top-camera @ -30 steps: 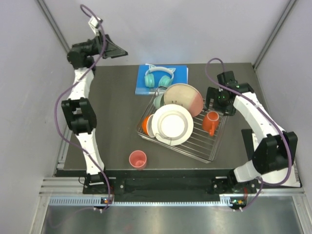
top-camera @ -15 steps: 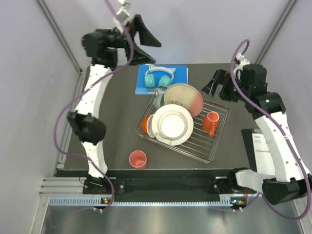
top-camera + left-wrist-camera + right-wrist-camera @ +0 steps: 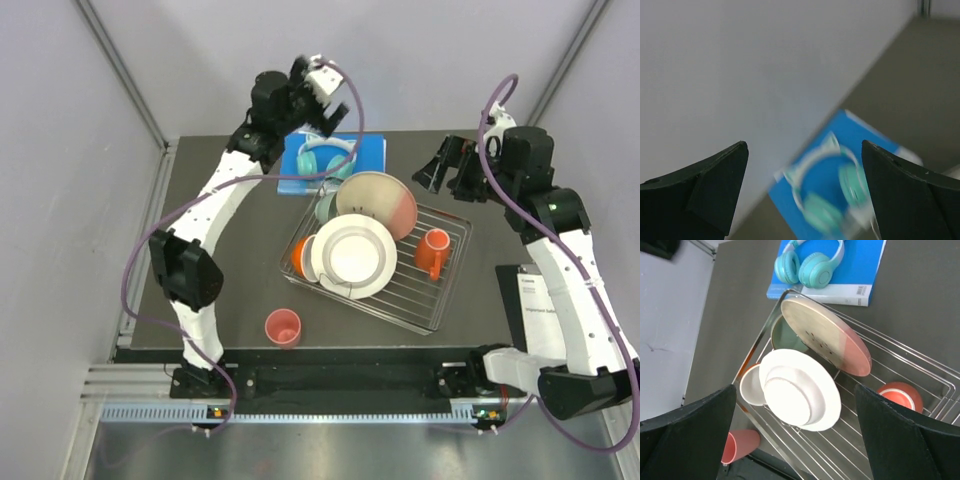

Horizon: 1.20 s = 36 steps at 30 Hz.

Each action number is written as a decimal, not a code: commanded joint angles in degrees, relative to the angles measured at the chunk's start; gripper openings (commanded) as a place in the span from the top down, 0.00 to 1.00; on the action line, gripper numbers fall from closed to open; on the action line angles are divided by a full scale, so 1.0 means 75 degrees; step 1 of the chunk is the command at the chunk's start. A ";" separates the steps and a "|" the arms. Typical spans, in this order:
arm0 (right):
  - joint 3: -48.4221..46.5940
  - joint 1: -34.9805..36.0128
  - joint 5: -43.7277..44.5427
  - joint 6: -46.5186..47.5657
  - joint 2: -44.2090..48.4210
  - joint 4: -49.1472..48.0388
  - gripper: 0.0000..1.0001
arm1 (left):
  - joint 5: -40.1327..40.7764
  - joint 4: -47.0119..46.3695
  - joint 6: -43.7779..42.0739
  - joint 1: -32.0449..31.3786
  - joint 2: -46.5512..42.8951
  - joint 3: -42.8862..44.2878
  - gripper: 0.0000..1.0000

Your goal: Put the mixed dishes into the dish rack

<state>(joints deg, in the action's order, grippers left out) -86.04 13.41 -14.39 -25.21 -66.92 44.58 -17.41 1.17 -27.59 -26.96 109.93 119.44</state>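
Dish rack (image 3: 412, 292) sits right of centre on the table (image 3: 230, 250), plates (image 3: 352, 255) inside, coral pink cup (image 3: 283, 327) outside near the front edge; left gripper (image 3: 804, 146) gapes wide over headphones (image 3: 816, 212) by the back wall (image 3: 740, 60); right gripper (image 3: 795, 387) gapes wide above the rack

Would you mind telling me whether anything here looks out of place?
Yes: the coral pink cup sits on the table outside the dish rack, off its near-left corner. Teal headphones on a blue book behind the rack are not dishes.

left arm (image 3: 220, 195), right arm (image 3: 565, 270): white links, black joints | cables (image 3: 124, 285): purple | fingers (image 3: 705, 190): black, wedge-shaped
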 commanded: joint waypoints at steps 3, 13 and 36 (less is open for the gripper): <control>0.0537 0.0064 0.0102 0.0420 0.0355 -0.0260 0.00 | -0.0397 0.4346 0.1954 0.1485 -0.3252 -0.2843 0.01; 0.1124 0.0064 0.0114 0.0398 0.0800 -0.0564 0.00 | -0.1135 0.8320 0.1161 0.1497 -0.7168 -0.4334 0.01; 0.1769 0.0157 0.0442 0.0350 0.1305 -0.0401 0.00 | -0.1240 1.0870 -0.0642 0.1497 -0.8646 -0.6984 0.01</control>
<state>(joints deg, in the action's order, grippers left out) -72.99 13.96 -11.79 -22.57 -58.19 42.89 -20.80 75.35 -26.26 -15.88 44.07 64.79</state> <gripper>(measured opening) 0.996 0.991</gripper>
